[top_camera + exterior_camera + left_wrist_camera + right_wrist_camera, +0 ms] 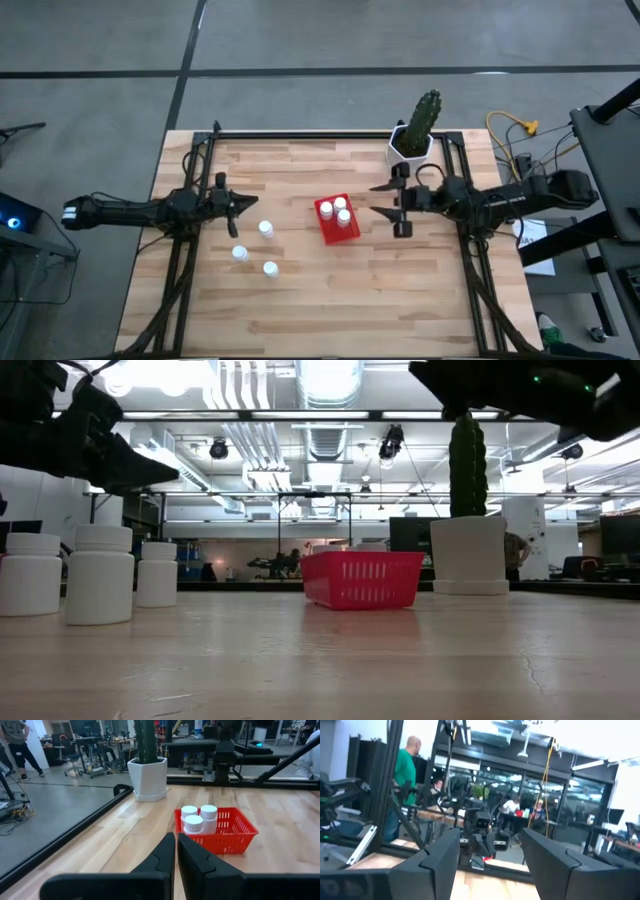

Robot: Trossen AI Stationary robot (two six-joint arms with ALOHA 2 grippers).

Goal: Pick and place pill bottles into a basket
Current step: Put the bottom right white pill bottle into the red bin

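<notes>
The red basket [330,228] stands mid-table and holds three white pill bottles [338,211]; it also shows in the left wrist view [235,827] with the bottles [199,818] upright in its end nearer my left gripper. Three more pill bottles [265,229] [240,253] [270,268] stand upright on the wood left of the basket, and show in the low view [103,575]. My left gripper [252,205] is shut and empty, above the table just beyond those bottles, pointing at the basket [176,854]. My right gripper [385,199] is open and empty, right of the basket, raised off the table [490,855].
A white pot with a green cactus [412,145] stands at the far edge, right of centre, close to my right arm. A black frame rail [330,134] runs along the table's far edge. Bare wood lies toward the near edge [330,310]. People stand in the room beyond [405,775].
</notes>
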